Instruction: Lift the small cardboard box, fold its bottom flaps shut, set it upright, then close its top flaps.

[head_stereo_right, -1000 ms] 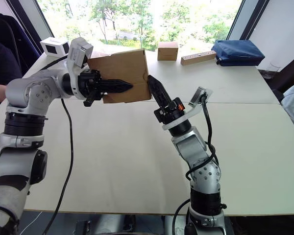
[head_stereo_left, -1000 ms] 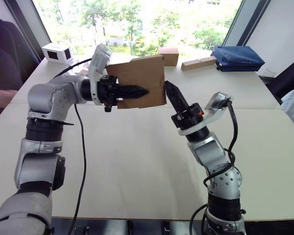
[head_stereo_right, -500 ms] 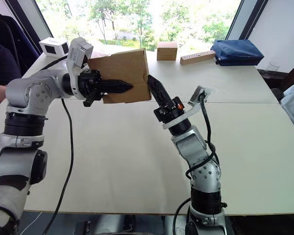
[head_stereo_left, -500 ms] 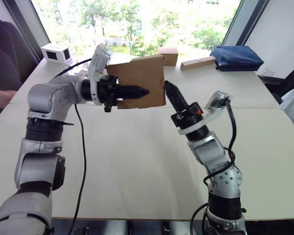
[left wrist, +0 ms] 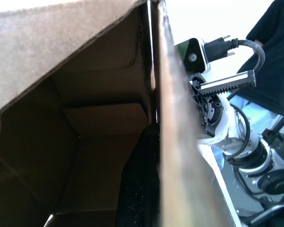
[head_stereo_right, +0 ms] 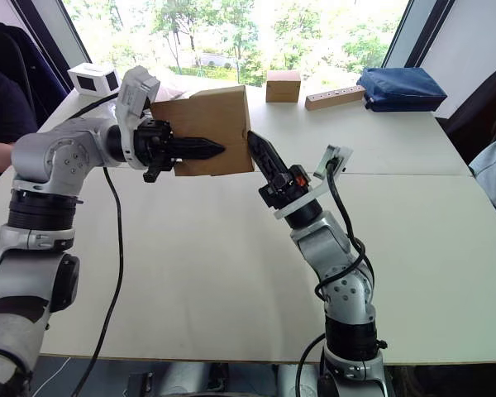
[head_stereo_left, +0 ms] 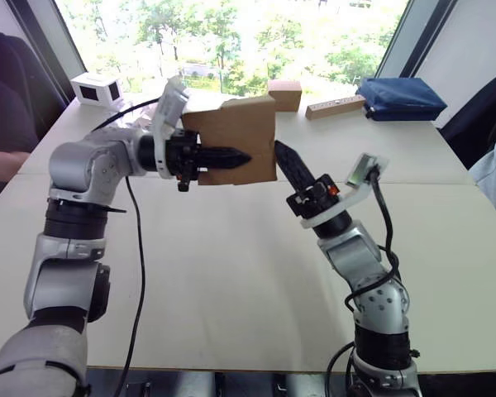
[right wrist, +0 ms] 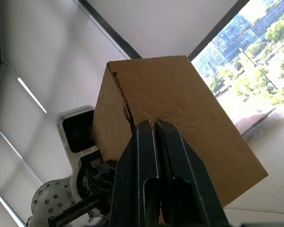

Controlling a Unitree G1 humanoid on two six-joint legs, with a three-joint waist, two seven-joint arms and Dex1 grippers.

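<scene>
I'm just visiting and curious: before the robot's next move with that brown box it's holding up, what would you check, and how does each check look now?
1. small cardboard box off the table: ok.
2. left gripper clamped on a box wall, one finger inside: ok.
3. right gripper shut, tip at the box's right side: ok.
4. Bottom flaps folded shut: cannot tell.
5. Tan cube and blue bag far behind, out of the way: ok.
</scene>
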